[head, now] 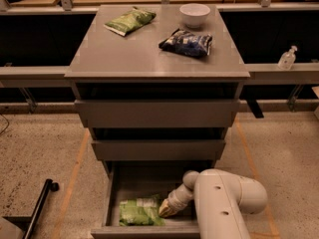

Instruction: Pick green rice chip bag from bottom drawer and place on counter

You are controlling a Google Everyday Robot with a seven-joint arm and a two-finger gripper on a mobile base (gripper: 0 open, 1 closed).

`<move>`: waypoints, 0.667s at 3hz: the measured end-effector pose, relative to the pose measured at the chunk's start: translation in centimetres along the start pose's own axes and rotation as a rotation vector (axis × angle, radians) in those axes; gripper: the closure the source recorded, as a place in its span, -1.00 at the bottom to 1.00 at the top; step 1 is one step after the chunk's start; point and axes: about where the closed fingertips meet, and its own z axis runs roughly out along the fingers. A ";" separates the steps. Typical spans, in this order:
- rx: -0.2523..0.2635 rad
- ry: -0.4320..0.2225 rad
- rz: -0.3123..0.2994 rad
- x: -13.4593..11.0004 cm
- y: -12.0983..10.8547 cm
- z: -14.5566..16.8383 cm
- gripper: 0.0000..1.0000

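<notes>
The green rice chip bag lies flat in the open bottom drawer, near its front, with its whitish patch at the top right. My gripper reaches down into the drawer from the white arm at the right. Its tip is at the bag's right end, touching or nearly touching it. The counter is the grey top of the cabinet above.
On the counter lie a darker flat green bag, a dark blue-and-white bag and a white bowl. The two upper drawers are partly open. A clear bottle stands on the right rail. A black pole lies on the floor at the left.
</notes>
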 end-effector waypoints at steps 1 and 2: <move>0.000 0.000 0.000 0.1 0.2 -0.2 0.65; -0.009 -0.036 -0.053 0.5 2.3 -1.4 0.15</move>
